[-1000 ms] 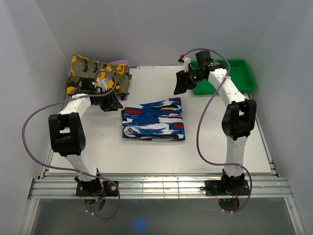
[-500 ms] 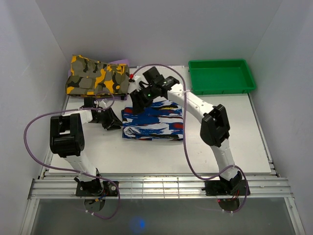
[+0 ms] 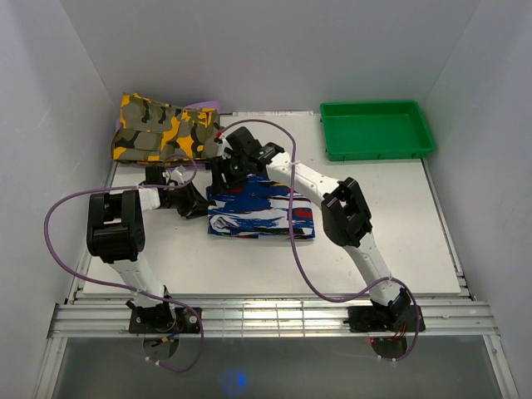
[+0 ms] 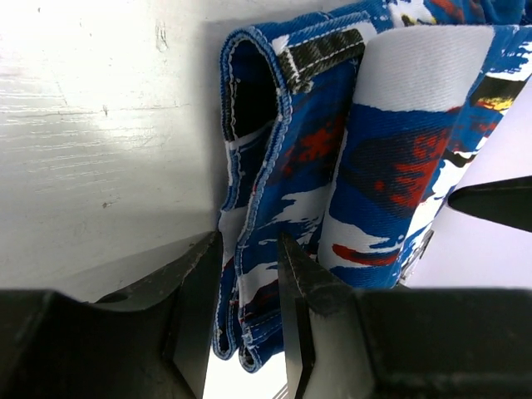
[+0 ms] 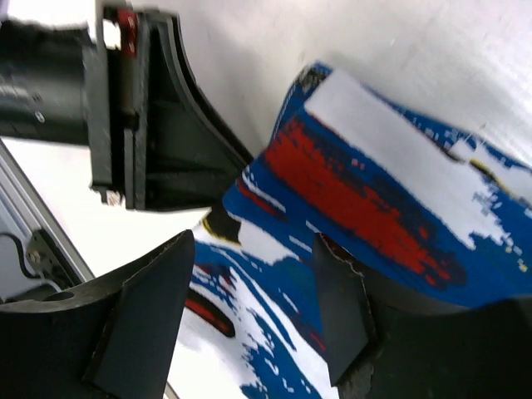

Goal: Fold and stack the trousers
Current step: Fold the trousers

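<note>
**Two hands on one end of the folded trousers**

The trousers [image 3: 262, 208] lie folded into a flat bundle on the table [image 3: 399, 241], one end of it right at both my hands. My left hand [image 4: 248, 249] is clenched on that end's edge, a doubled hem pinched between its fingers so the layers cannot slip apart. My right hand [image 5: 253, 249] is closing over the far corner of the same end, with cloth showing between its spread fingers. I judge this sets up a two-point lift toward the camouflage garment [image 3: 166, 133] beyond my left hand.
</note>
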Action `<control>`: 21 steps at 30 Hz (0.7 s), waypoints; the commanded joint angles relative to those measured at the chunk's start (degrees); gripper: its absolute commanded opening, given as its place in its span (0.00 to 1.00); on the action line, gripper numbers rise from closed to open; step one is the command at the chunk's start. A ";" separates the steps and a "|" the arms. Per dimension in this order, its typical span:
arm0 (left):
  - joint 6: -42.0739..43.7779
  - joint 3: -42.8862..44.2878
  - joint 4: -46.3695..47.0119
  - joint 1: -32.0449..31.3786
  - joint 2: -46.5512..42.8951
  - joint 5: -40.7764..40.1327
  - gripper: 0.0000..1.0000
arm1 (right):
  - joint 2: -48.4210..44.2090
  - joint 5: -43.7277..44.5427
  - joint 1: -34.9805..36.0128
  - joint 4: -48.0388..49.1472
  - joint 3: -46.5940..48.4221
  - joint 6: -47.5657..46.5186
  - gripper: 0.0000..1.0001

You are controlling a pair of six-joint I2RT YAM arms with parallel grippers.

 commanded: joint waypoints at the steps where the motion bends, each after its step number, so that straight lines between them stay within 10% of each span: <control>1: -0.84 -1.65 2.27 -0.51 -0.36 -0.64 0.44 | 1.16 3.01 0.79 4.61 3.53 5.93 0.64; 21: -3.13 -4.64 5.44 -1.13 -1.24 -0.38 0.43 | 5.73 8.73 3.95 4.87 3.97 4.88 0.51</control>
